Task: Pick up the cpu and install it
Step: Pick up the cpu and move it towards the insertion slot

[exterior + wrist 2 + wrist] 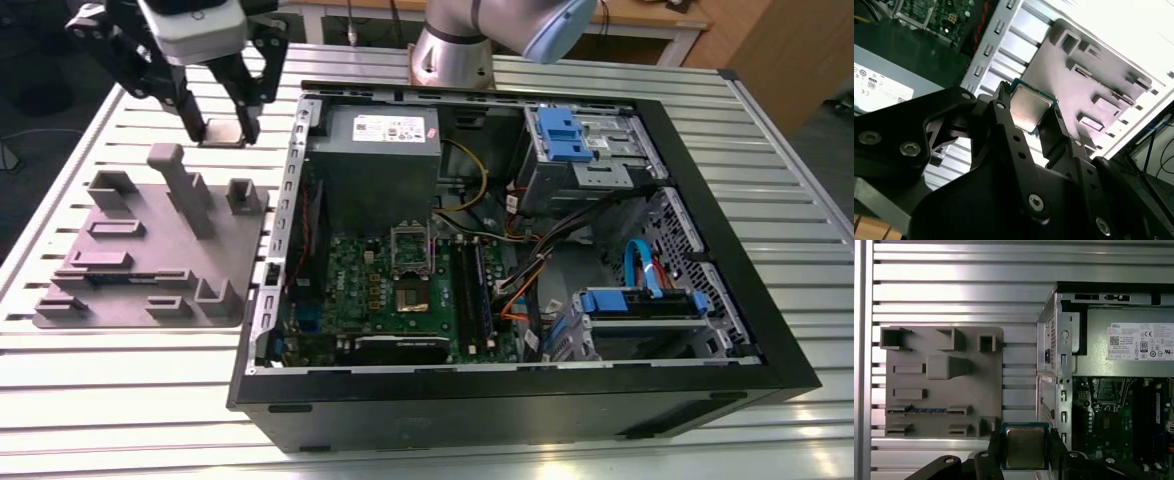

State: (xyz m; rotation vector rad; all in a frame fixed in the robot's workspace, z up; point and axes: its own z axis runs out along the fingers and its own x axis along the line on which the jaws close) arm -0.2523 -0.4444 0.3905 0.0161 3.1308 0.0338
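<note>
Clamping the cpu [1029, 107] by two opposite edges, the gripper [220, 130] has its fingers [1004, 117] closed on the chip, which hangs over the slatted table [134, 400] near the grey plate [147, 250] and just outside the computer case [534, 400]. With so thin an edge hold, a jolt could tilt or drop it. Farther off, the motherboard [360, 270] socket [411, 292] lies deep between the case walls, and a skewed chip could miss its seat or damage the contacts.

cpu [1025, 449] side edges: behind gripper [1025, 439] | arm [461, 50]: cut by exterior view's edge
</note>
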